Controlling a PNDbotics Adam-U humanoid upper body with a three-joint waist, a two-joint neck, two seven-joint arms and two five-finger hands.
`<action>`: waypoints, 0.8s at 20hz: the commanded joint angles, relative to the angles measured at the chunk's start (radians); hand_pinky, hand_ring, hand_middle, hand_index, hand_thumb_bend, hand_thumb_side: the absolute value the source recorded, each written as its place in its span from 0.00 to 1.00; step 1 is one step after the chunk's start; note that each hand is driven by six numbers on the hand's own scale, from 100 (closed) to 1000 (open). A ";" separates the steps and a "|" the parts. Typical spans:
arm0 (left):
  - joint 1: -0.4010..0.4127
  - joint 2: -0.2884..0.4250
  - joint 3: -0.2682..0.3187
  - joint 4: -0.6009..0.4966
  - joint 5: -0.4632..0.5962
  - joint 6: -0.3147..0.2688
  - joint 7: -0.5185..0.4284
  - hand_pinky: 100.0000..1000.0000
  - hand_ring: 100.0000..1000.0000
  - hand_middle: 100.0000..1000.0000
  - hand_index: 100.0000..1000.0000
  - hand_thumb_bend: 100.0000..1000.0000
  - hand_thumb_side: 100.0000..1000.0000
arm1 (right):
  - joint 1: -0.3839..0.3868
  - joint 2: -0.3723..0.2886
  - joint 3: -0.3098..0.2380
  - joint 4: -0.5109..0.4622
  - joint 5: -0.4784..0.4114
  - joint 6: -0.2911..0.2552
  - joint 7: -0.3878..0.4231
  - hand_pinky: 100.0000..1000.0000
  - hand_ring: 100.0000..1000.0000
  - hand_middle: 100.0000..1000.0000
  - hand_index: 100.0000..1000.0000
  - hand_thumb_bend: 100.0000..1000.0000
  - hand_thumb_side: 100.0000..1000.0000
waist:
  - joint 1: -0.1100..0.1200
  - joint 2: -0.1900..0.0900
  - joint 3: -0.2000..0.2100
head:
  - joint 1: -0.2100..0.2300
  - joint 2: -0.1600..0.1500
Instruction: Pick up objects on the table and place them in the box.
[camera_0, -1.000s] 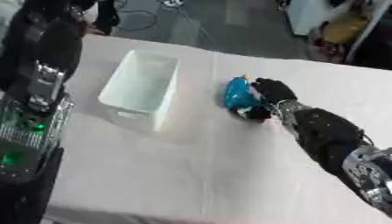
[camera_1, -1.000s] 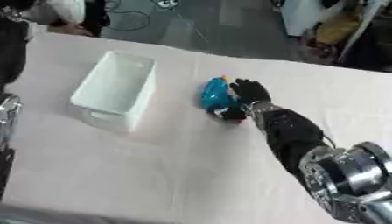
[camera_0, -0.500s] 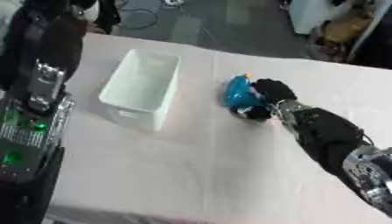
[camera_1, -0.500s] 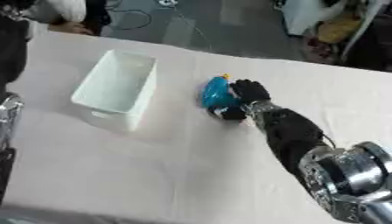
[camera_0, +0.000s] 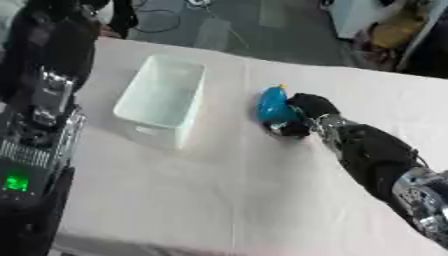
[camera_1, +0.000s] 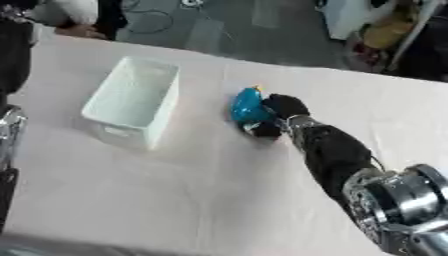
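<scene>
A blue rounded object (camera_0: 274, 106) with a small yellow tip lies on the white table, right of the white box (camera_0: 164, 99). My right hand (camera_0: 304, 115) is curled round the blue object from its right side, thumb underneath near the table. The box is open-topped and looks empty. My left arm (camera_0: 42, 105) rises along the left edge; its hand shows at the upper left.
The table (camera_0: 219, 190) is covered in a pale cloth, with bare surface in front of the box and the object. Beyond the far edge is dark floor with cables and a yellowish item at the upper right.
The right hand with the blue object has barely shifted; its fingers have curled in from a wider spread. The box has not moved.
</scene>
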 joint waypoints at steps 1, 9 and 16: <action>-0.021 0.001 0.003 -0.015 0.005 -0.004 0.000 0.79 0.66 0.85 0.85 0.30 1.00 | 0.002 -0.003 -0.003 0.002 -0.055 -0.042 -0.003 0.41 0.49 0.64 0.76 0.54 1.00 | 0.006 -0.006 0.001 | 0.006 -0.018; -0.022 0.001 0.004 -0.015 0.004 -0.004 0.001 0.79 0.66 0.85 0.85 0.30 1.00 | 0.013 0.001 0.016 0.005 -0.107 -0.086 -0.003 0.00 0.19 0.45 0.56 0.45 0.99 | 0.006 -0.005 0.001 | 0.006 -0.022; -0.030 -0.002 0.006 -0.015 0.004 -0.005 0.002 0.78 0.66 0.85 0.85 0.30 1.00 | 0.042 0.009 0.023 0.005 -0.069 -0.149 -0.056 0.00 0.00 0.13 0.16 0.11 0.65 | 0.008 0.003 0.004 | 0.012 -0.031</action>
